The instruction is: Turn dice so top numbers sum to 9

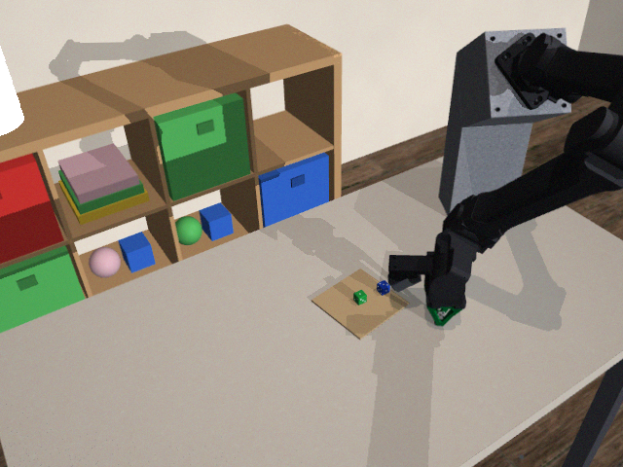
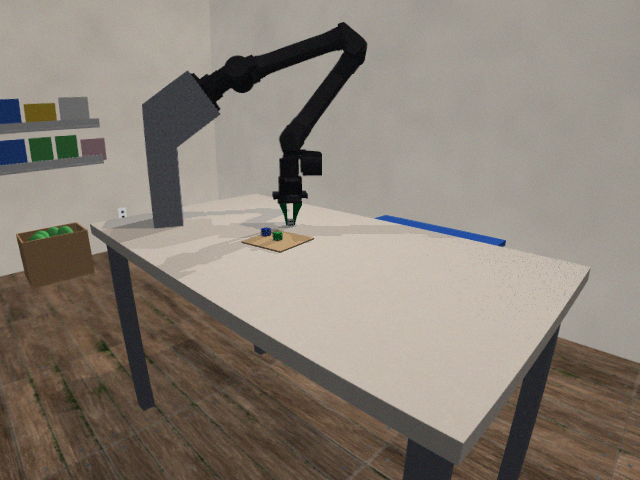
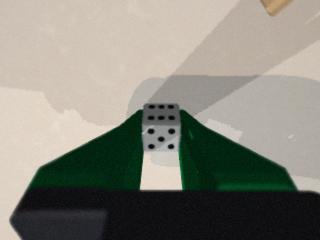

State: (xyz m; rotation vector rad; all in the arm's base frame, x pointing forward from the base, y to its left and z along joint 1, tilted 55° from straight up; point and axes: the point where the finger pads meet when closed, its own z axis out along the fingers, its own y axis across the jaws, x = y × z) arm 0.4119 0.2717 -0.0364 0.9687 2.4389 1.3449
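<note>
My gripper (image 1: 442,316) (image 2: 290,221) (image 3: 161,118) points down beside the mat, its green fingers shut on the white die (image 1: 443,312) (image 2: 290,222) (image 3: 161,127). In the wrist view, both fingers touch its sides; the lighter face towards the palm shows five, the darker face beyond it six. The tan mat (image 1: 334,303) (image 2: 280,247) (image 3: 274,6) lies flat on the table. The green die (image 1: 359,297) (image 2: 277,236) sits near its middle, the blue die (image 1: 383,287) (image 2: 265,231) near its edge; their top numbers are too small to read surely.
The arm's grey pedestal (image 1: 485,161) (image 2: 165,175) stands at the table's end. The wrist camera housing (image 1: 406,269) (image 2: 311,163) juts out from the wrist; in the top view it appears close to the blue die. A wooden shelf (image 1: 338,125) stands beyond the table.
</note>
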